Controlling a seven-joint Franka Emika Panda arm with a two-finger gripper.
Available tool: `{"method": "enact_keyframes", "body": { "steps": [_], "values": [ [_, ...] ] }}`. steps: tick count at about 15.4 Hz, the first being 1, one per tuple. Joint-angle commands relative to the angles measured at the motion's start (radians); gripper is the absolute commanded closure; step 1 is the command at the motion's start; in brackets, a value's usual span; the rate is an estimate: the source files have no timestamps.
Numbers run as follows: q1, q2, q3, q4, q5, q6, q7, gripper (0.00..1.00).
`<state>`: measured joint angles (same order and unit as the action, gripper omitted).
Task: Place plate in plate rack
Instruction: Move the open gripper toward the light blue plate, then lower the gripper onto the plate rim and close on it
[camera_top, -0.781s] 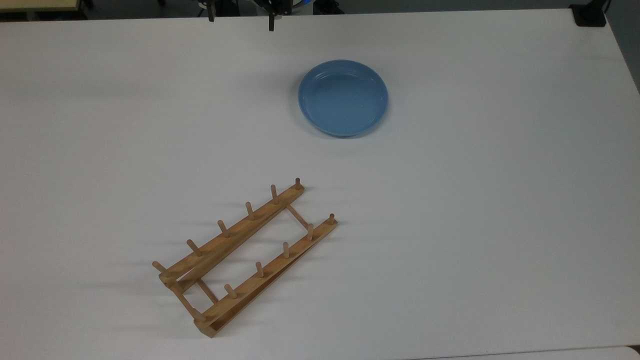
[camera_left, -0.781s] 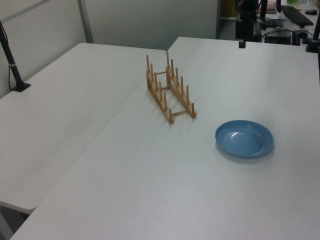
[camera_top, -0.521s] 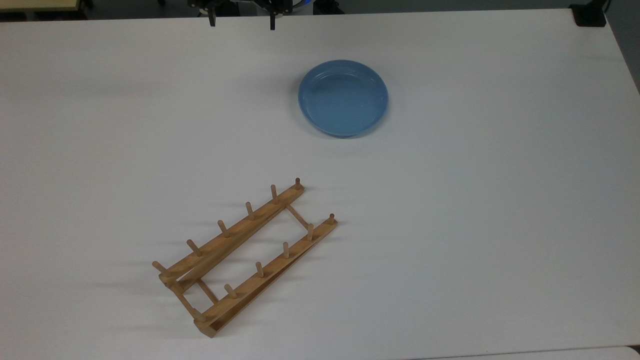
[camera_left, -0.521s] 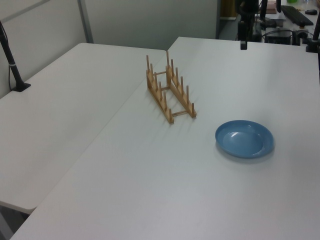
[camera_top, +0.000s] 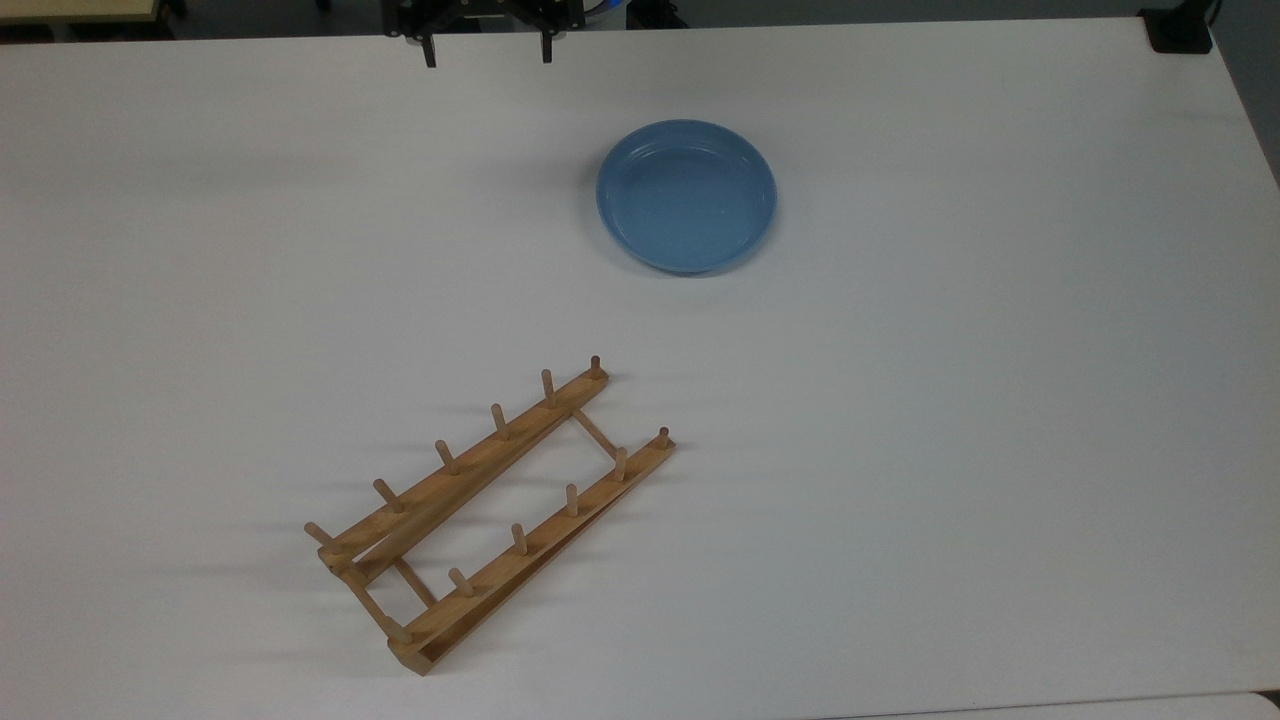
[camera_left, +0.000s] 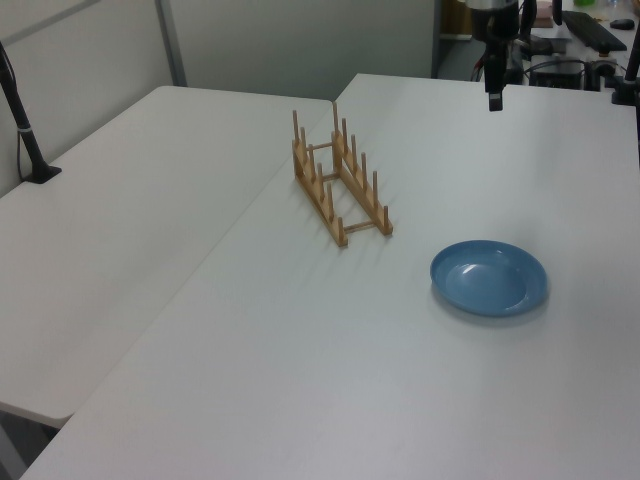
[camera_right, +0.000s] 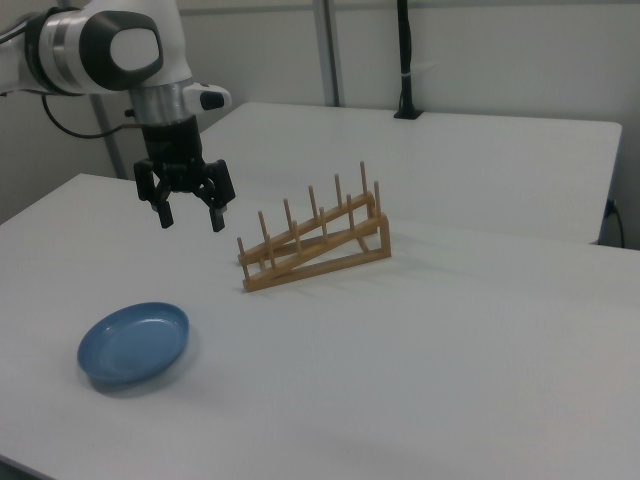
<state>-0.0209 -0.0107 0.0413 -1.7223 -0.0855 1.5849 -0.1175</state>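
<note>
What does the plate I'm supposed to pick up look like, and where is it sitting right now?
On the white table, find the wooden plate rack with its upright pegs; the plate lies flat on the bare surface apart from it, toward the top view's upper right. It is round, shallow and glossy light blue with a raised rim, the one blue thing there. The open pincer hangs above the table, holding nothing.
</note>
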Motion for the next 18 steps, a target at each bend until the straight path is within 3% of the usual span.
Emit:
{"method": "enact_keyframes", "body": {
  "steps": [1, 9, 17, 18],
  "values": [
    [0.004, -0.014, -0.001, -0.031, 0.021, 0.040, -0.025, 0.00],
    [0.004, -0.017, -0.001, -0.040, 0.026, 0.044, -0.024, 0.00],
    [0.085, -0.003, 0.002, -0.293, 0.024, 0.269, -0.149, 0.00],
    [0.099, 0.009, 0.002, -0.313, 0.024, 0.291, -0.149, 0.04]
  ]
}}
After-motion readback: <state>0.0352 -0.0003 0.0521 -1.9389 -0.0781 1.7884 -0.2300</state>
